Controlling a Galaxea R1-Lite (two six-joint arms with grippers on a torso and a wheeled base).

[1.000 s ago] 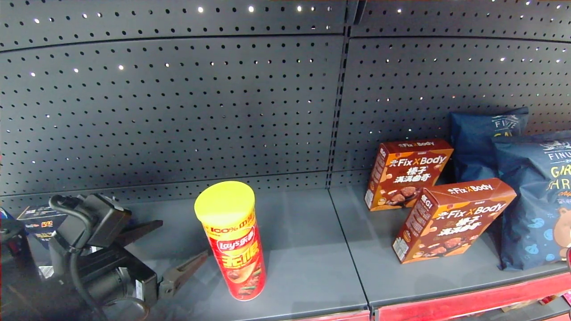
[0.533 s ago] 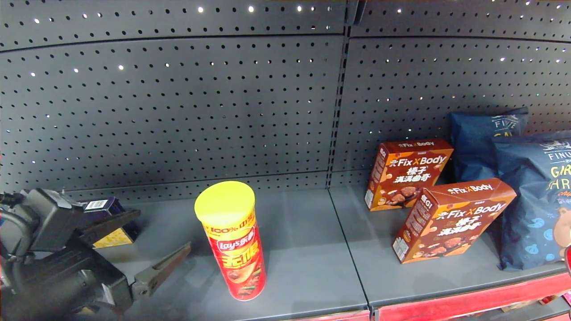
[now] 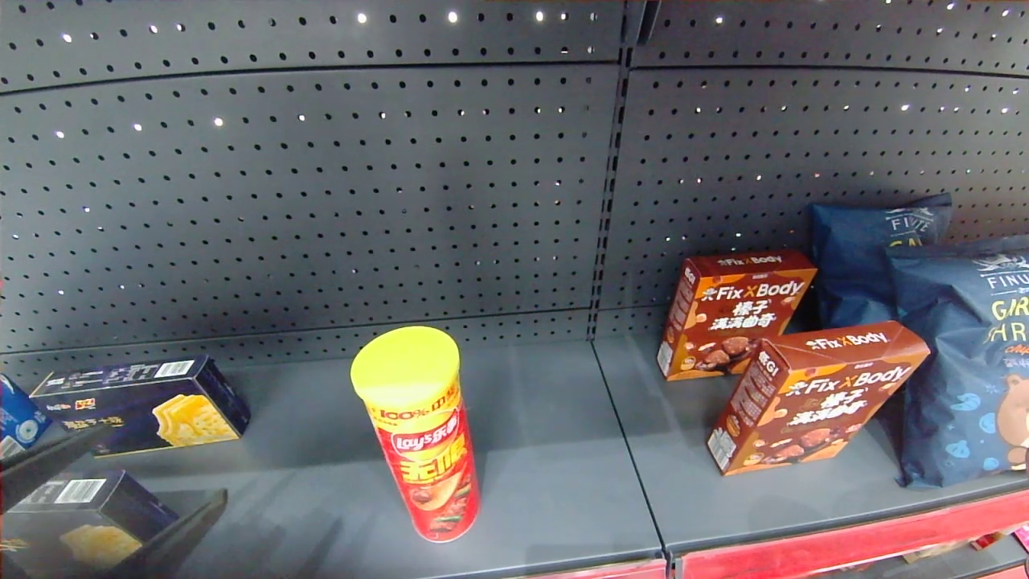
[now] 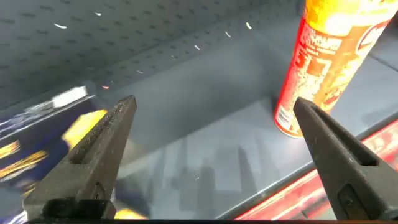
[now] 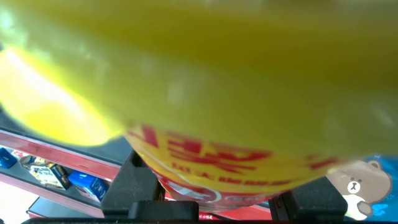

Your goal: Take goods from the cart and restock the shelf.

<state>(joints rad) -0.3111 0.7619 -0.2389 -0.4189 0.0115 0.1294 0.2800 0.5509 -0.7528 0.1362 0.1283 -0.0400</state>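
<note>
Held chip can [image 5: 205, 74]: clamped between the fingers of the right gripper [image 5: 208, 190], yellow lid end toward the wrist camera. I cannot tell its tilt against the shelf [image 3: 547, 450].

Past the can I see the red shelf lip and a blue bag with a bear print. I judge the right arm sits low, off the shelf's right front.

Left gripper [image 3: 120, 498]: fingers apart, nothing between them, at the shelf's left front corner over the near cracker box [image 3: 48, 515]. A second cracker box [image 3: 145, 402] lies behind.

Standing chip can [image 3: 418, 434]: upright, mid-shelf, well apart from the brown boxes [image 3: 812, 394].

Key relation: the bare floor between the standing chip can and the brown boxes lies up and to the left of the right gripper. The right arm is loaded, so I judge the next placement is its job. The can's long axis must come vertical before it sets down.
</note>
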